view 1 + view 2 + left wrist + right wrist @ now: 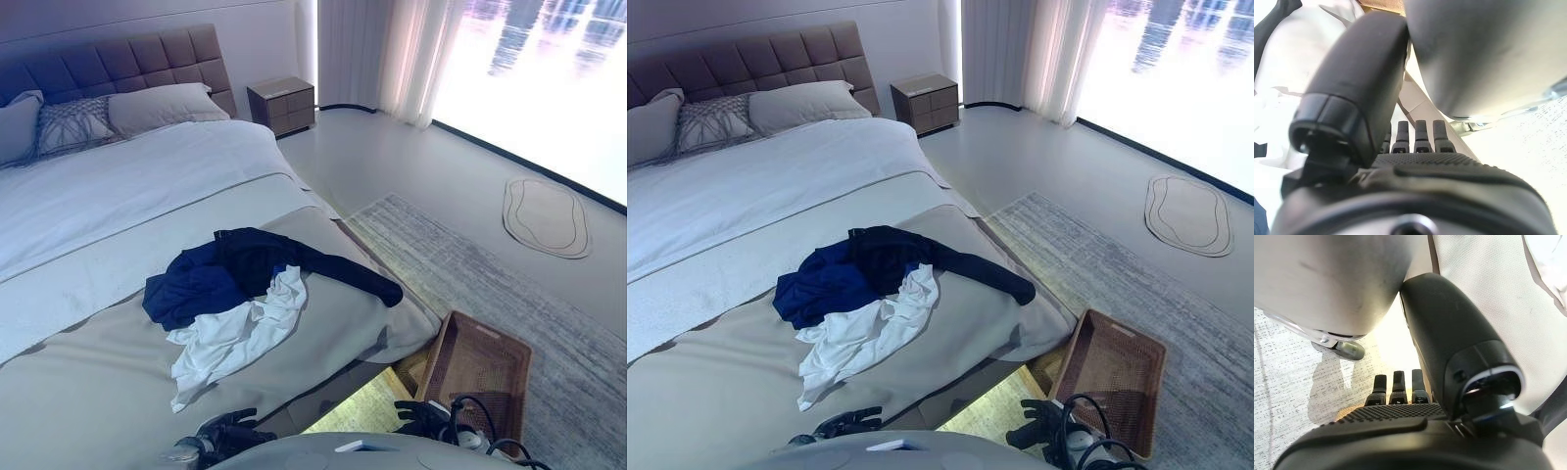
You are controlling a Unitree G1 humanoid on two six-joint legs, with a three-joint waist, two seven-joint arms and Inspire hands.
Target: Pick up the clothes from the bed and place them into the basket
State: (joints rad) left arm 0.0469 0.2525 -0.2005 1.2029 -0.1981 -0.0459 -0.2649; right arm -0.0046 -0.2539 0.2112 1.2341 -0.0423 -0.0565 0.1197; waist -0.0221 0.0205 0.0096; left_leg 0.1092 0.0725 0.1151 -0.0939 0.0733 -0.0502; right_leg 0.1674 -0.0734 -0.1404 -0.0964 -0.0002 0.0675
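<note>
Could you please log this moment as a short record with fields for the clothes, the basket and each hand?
clothes: dark blue garment and white garment heaped together on the bed, near its foot end
basket: brown woven basket on the floor by the bed's foot corner, standing open side up, nothing seen in it
left hand: left hand low at the bed's near edge, fingers relaxed, holding nothing
right hand: right hand low beside the basket, fingers relaxed, holding nothing
progress: no garment picked up yet
</note>
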